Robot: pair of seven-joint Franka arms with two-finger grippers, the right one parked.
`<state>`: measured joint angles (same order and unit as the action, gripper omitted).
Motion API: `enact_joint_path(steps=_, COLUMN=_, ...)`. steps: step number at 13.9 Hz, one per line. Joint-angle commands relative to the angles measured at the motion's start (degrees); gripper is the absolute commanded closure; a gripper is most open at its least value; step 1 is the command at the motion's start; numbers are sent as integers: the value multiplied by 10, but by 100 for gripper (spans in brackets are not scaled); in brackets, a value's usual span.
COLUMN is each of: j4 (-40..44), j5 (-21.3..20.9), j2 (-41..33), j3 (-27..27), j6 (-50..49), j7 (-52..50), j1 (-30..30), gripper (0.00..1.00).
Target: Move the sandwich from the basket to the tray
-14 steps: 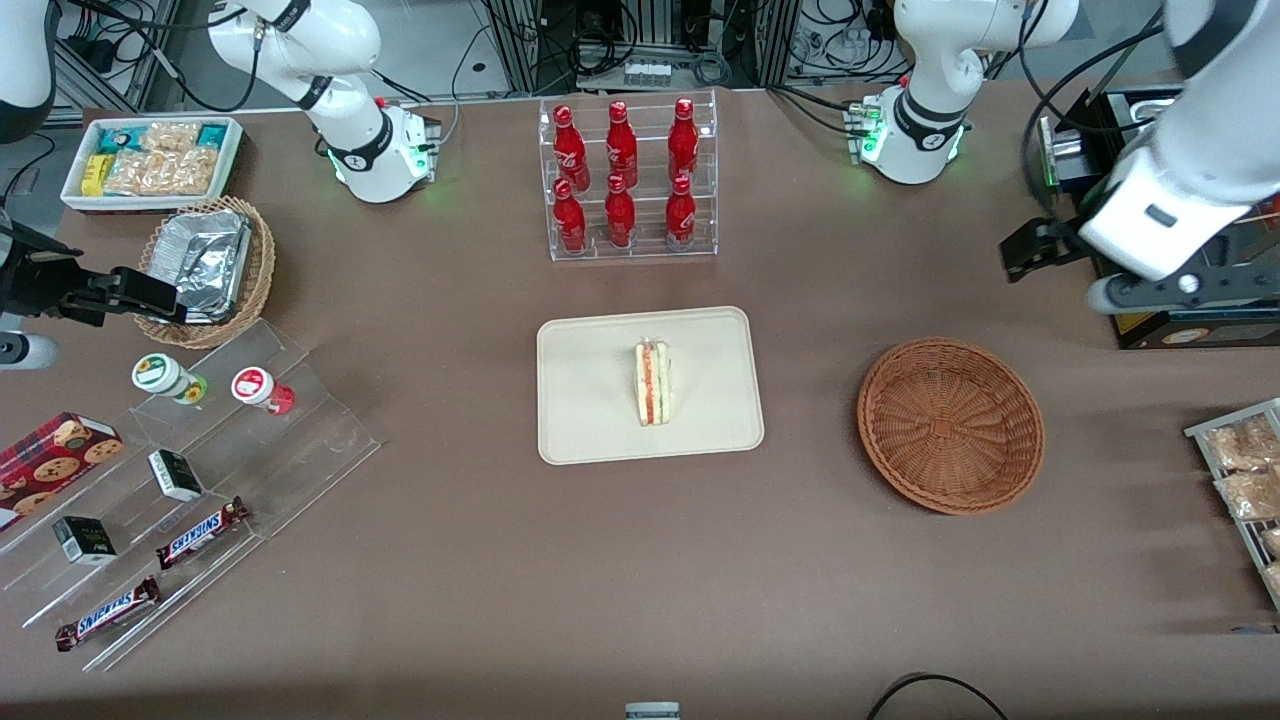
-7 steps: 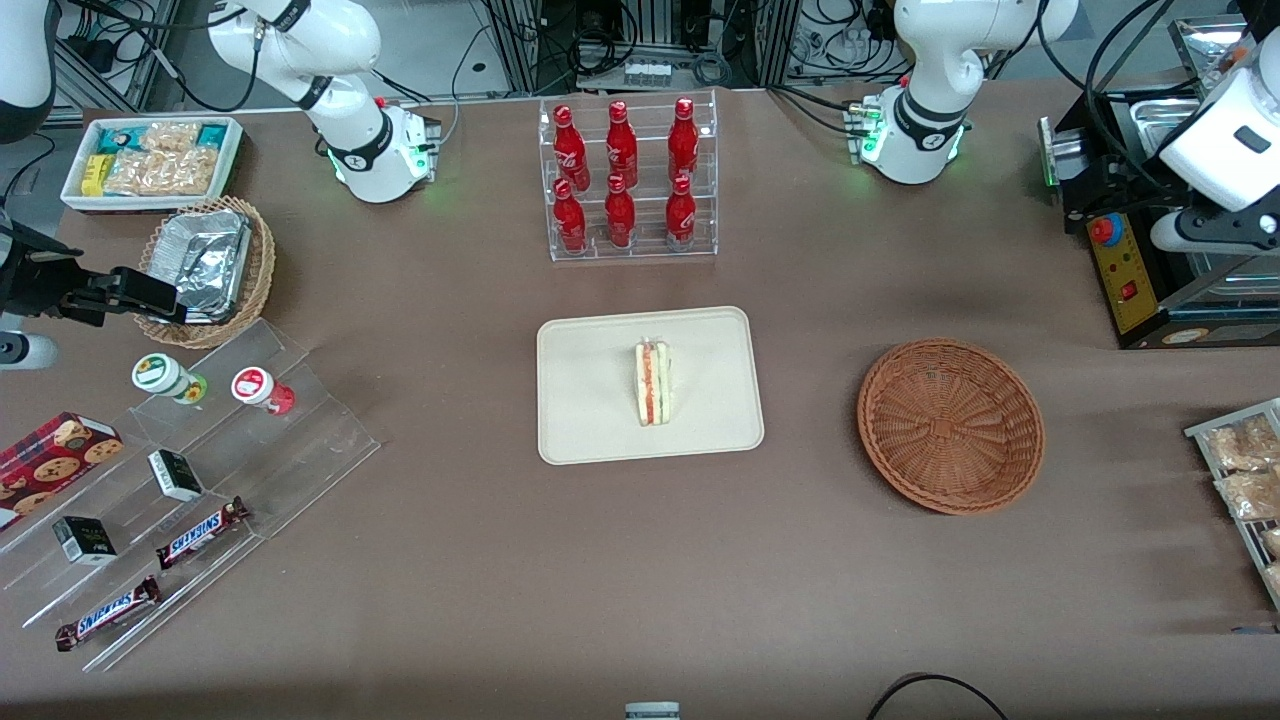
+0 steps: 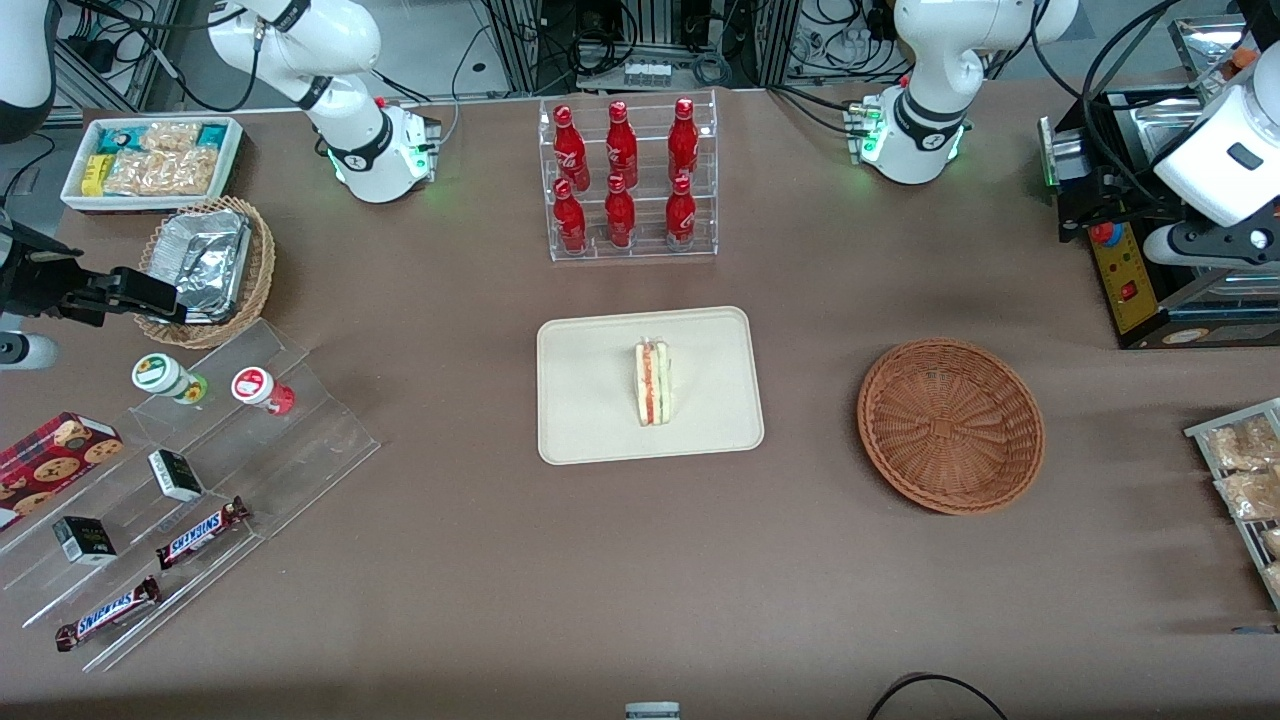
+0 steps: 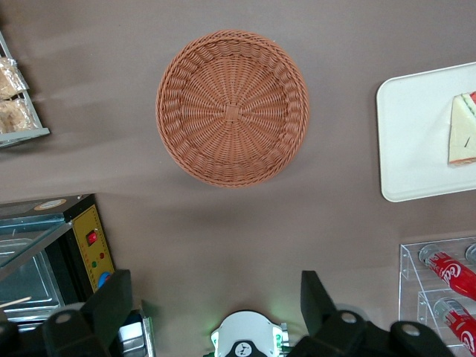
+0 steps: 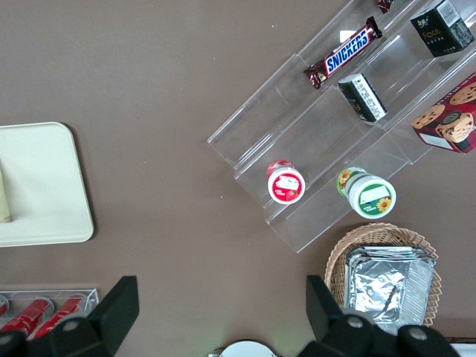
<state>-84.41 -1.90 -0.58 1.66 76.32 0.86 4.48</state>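
Pulled my arm up and back toward working arm's end since a second ago; barely moved in last half second. Sandwich (image 3: 652, 383) on tray (image 3: 590, 420), near tray's middle, standing on edge, filling stripe up. Basket (image 3: 950, 425) beside tray, well apart from it, nothing in it. My gripper (image 4: 212, 305) high above table, farther from front camera than basket, jaws apart, holding nothing. Judgement: placement done, I'm retracted to clear workspace. Tray as landmark: bottle rack (image 3: 628, 180) farther from front camera than tray.
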Motion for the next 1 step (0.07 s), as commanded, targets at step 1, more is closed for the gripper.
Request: enact_joint_path(steps=1, j4=15, j5=-5, j2=7, j3=-3, j6=-2, j7=5, j1=-5, gripper=0)
